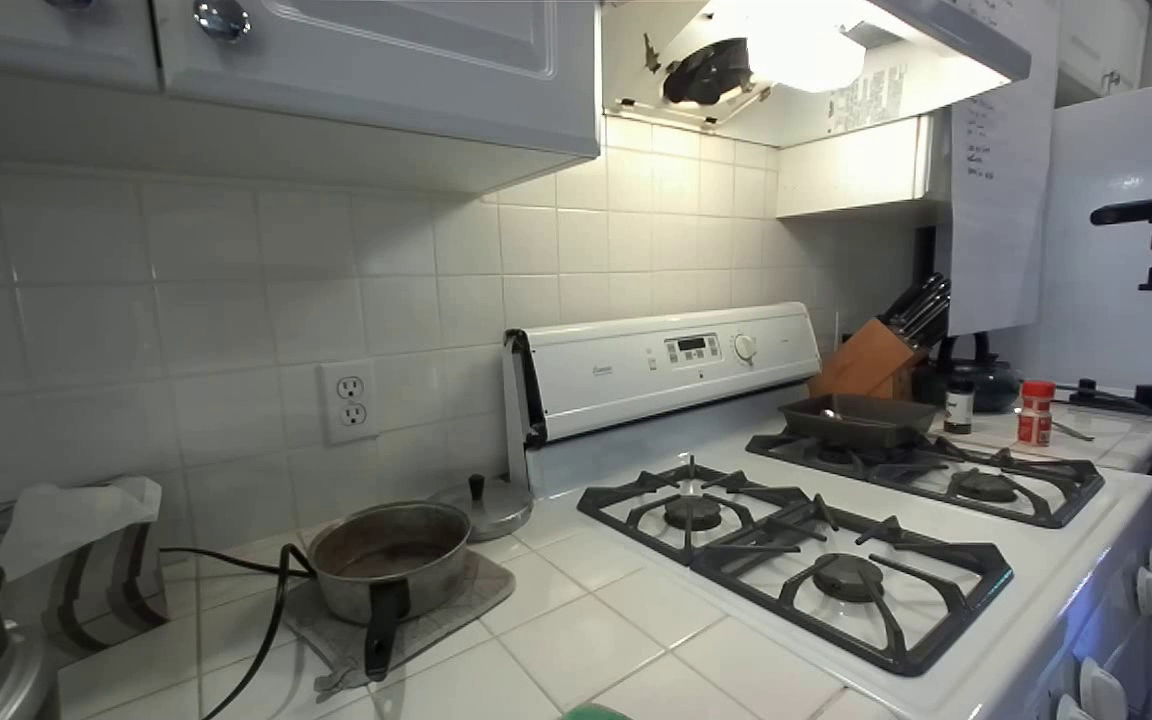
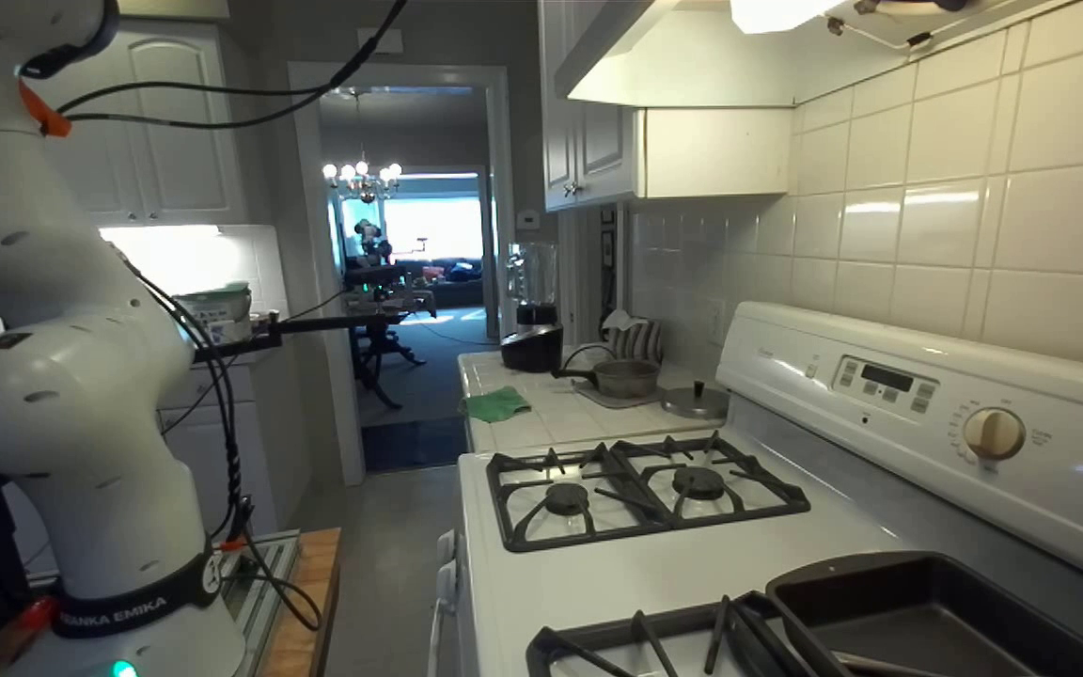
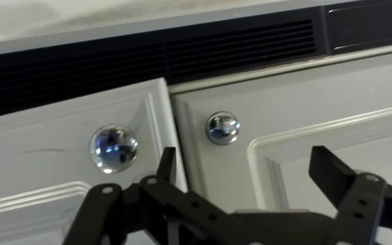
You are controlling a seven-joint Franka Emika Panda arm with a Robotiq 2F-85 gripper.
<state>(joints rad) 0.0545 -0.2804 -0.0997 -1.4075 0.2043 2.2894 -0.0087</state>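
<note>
Cabinet door (image 3: 56, 163) faces the wide-spread end effector (image 3: 245, 163).

The hood lamp (image 1: 808, 52) glares white; the wrist view looks soft.

In the wrist view, we have the right knob (image 3: 222, 128) ahead of our gripper (image 3: 245, 163) and the left knob (image 3: 113, 148) ahead to its left.
</note>
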